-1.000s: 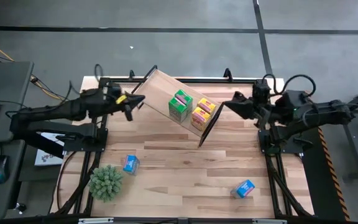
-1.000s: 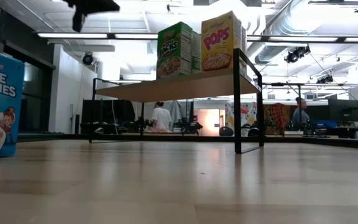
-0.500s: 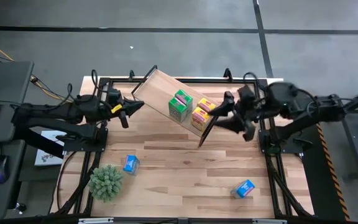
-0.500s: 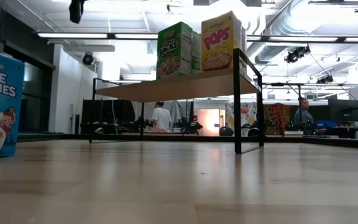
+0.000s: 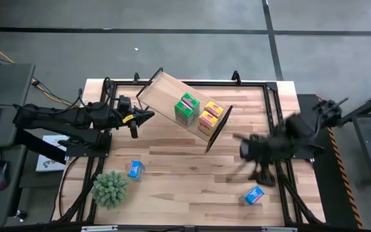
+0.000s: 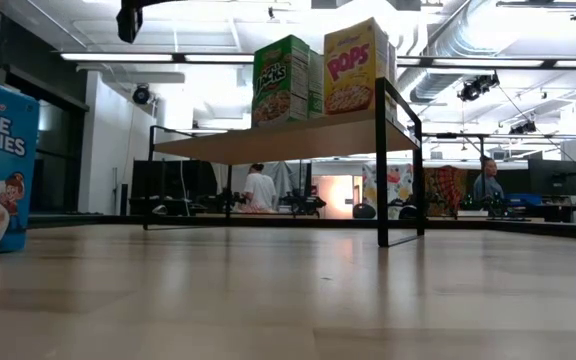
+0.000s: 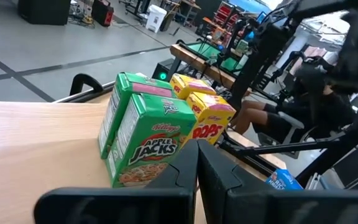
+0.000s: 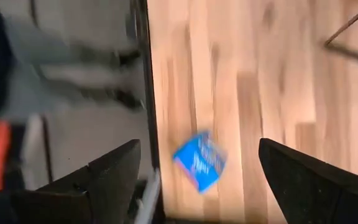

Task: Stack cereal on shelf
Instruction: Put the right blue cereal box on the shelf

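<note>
Light, stiff cardboard, likely easy to crush or tip: best pinched across the narrow sides. Blue cereal box (image 5: 254, 194) lying on the table, well apart from the shelf (image 5: 166, 93), toward the right arm's side. Right end effector (image 5: 257, 169) above it, fingers spread wide, empty. Green Apple Jacks (image 5: 186, 108) and yellow Pops (image 5: 210, 118) boxes upright on the shelf. Left end effector (image 5: 142, 117) pinched shut, empty, just beside the shelf.

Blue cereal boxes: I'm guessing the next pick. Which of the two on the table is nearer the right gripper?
The blue box by the table's right edge; the open right gripper is coming down from high above it. The other blue box lies far left, beside the plant ball.
</note>
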